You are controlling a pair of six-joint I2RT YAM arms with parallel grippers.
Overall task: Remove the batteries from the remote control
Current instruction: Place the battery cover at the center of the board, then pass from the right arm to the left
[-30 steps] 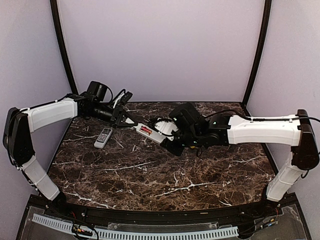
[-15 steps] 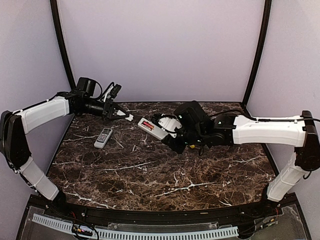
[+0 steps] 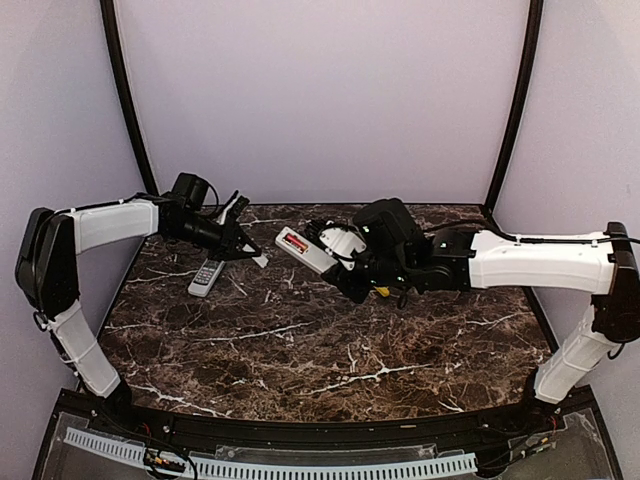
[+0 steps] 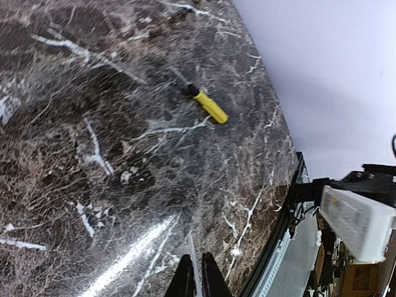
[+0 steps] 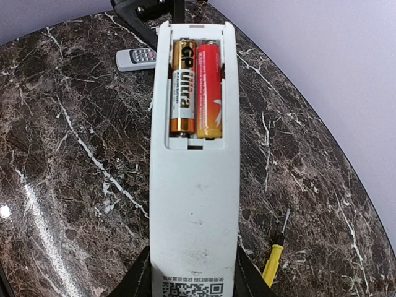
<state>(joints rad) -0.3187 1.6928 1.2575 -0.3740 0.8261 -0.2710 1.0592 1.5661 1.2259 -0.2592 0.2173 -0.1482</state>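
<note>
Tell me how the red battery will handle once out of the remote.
The red battery is a smooth cylinder, so it would probably roll on the polished table. Its glossy wrap may slip when pinched. Snug beside the gold battery, it may resist lifting.

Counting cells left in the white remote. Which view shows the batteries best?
Right wrist: the open bay of the white remote faces it, gold and red batteries side by side. Top external: a red speck. Left wrist: none.
</note>
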